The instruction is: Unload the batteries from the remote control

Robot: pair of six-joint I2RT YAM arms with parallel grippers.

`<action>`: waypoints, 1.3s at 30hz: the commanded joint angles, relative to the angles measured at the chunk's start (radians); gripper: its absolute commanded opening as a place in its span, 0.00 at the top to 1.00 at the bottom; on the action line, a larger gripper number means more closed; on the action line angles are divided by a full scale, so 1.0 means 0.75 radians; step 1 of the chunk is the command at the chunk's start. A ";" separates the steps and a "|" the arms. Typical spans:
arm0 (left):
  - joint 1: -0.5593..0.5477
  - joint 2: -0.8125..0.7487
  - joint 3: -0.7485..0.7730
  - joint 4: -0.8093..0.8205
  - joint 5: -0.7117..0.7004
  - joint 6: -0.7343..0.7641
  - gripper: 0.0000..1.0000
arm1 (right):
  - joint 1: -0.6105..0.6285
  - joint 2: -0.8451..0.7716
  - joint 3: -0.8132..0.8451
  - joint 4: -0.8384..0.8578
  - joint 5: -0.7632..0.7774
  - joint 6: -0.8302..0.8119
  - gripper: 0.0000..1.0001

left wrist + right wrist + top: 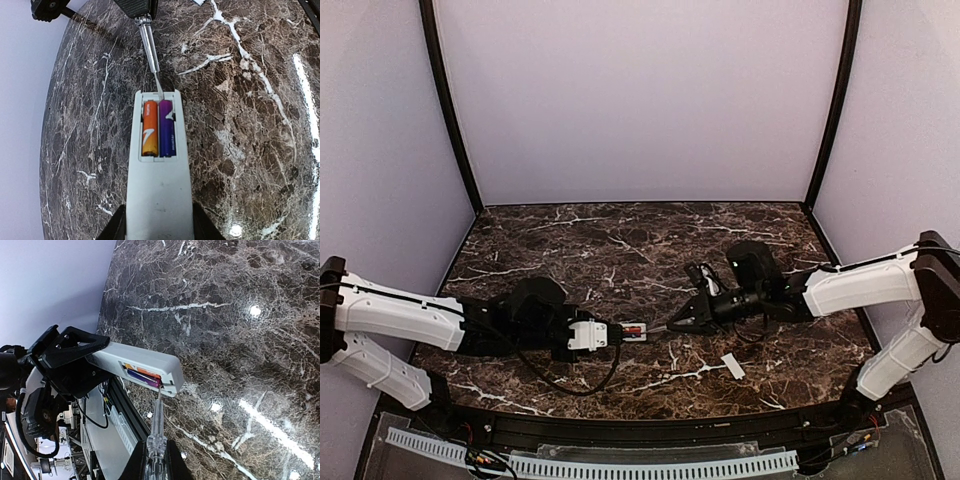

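**Remote held open, blade at the battery recess**

The remote control (159, 195) is a slim slab of smooth off-white plastic with rounded corners, back side up. The left hand (605, 334) pinches its left end between black fingers and holds it near the middle of the table (620, 240). The open rectangular recess holds the batteries (158, 128): two thin glossy cylinders side by side, one orange, one violet, each with a pale mark.

From the right comes a screwdriver (156, 432) with a clear ribbed handle and a bright steel shaft. The right hand (156, 467) is pressed onto the handle. Its flat blade meets the recess's right-hand end wall, just beyond the cell ends. I cannot tell whether it touches a cell.

The table is polished dark brown marble with white veins and glare spots. A small flat white cover piece (732, 366) lies on it, nearer and to the right, well apart from the remote control. Plain lilac walls stand around.
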 commanded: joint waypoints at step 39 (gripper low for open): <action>-0.043 0.275 0.167 0.025 -0.122 0.097 1.00 | 0.071 0.002 0.209 0.188 -0.240 -0.058 1.00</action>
